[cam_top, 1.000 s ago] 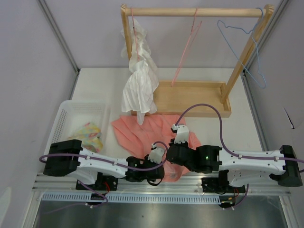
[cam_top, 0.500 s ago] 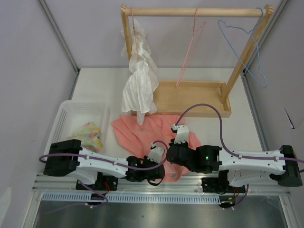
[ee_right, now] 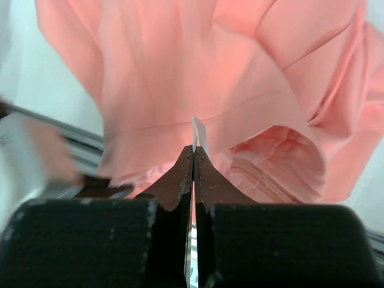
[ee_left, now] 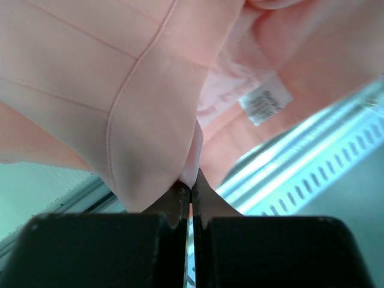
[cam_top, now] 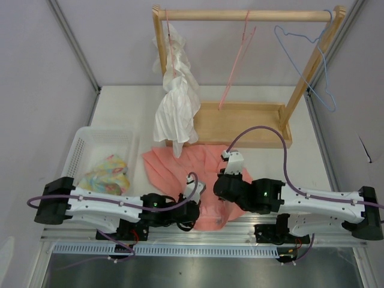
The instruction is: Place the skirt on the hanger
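Observation:
The salmon-pink skirt [cam_top: 174, 171] lies crumpled on the table in front of the rack. My left gripper [cam_top: 199, 210] is at its near edge, shut on a fold of the skirt [ee_left: 150, 90], with the fabric pinched between the fingertips of the gripper [ee_left: 191, 183]. My right gripper [cam_top: 221, 191] is over the skirt's right part, shut on the skirt [ee_right: 198, 78] at its small white label [ee_right: 198, 135], which sticks out of the gripper [ee_right: 194, 150]. The pink hanger [cam_top: 234, 66] hangs bare from the rack's rail, far behind both grippers.
A wooden rack [cam_top: 246, 15] stands at the back on a wooden base [cam_top: 246, 123]. A white ruffled garment [cam_top: 175, 102] hangs at its left and a light-blue hanger [cam_top: 312, 54] at its right. A white basket [cam_top: 90, 147] on the left holds a patterned cloth [cam_top: 108, 171]. A metal rail [ee_left: 312, 150] runs along the near edge.
My left gripper has shut on the skirt's near edge, and it has risen a little. The right gripper has shifted slightly away with the skirt. The pink hanger sways a little.

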Robot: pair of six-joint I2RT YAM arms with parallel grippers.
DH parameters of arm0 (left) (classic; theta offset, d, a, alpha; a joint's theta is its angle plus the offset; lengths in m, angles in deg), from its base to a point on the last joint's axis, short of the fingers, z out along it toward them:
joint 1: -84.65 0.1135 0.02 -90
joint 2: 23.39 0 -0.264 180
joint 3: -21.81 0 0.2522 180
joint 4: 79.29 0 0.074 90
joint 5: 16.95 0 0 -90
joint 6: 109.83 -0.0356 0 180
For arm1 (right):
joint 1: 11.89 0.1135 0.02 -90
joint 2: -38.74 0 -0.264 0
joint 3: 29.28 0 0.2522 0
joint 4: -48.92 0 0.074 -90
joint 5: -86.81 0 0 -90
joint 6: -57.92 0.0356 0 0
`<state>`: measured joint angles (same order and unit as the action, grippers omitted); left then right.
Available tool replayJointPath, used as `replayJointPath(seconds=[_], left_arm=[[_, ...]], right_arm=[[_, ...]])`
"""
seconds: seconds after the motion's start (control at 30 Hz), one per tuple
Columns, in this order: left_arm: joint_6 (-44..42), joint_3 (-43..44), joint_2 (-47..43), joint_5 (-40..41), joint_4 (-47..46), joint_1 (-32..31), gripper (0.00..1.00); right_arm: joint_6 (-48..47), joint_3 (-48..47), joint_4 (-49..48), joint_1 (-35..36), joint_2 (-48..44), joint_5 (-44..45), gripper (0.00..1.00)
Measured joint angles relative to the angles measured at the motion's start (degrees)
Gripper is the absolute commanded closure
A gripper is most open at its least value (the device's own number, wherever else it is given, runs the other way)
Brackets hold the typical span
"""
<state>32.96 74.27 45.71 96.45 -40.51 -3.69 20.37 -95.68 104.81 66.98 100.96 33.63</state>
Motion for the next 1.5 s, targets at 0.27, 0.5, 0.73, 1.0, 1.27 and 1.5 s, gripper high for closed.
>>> replayJointPath(seconds=[0.27, 0.5, 0.73, 1.0, 1.27, 1.5], left_arm=[[-3.69, -0.09, -16.94, -3.69, 1.38, 1.14, 1.00], [-5.97, 0.85, -28.20, -3.74, 3.37, 6.56, 1.00], [-10.01, 6.08, -32.94, -5.27, 3.50, 10.01, 1.00], [-16.00, 14.93, -35.10, -5.29, 3.80, 11.19, 1.00], [-21.46, 19.85, -35.34, -3.96, -2.54, 12.76, 1.00], [-22.12, 19.87, -33.40, -0.92, -2.82, 17.03, 1.00]], right_arm=[[-6.32, -2.71, 0.24, -11.98, -5.60, -1.86, 1.00], [-11.63, -8.66, 0.85, -19.43, -7.50, -4.00, 1.00], [-15.41, -12.52, 0.98, -26.47, -8.57, -6.25, 1.00], [-19.47, -21.81, 3.96, -33.64, -8.85, -7.56, 1.00], [-23.26, -30.67, 3.91, -40.44, -7.52, -9.03, 1.00], [-25.35, -34.45, 4.92, -53.11, -4.59, -16.04, 1.00]])
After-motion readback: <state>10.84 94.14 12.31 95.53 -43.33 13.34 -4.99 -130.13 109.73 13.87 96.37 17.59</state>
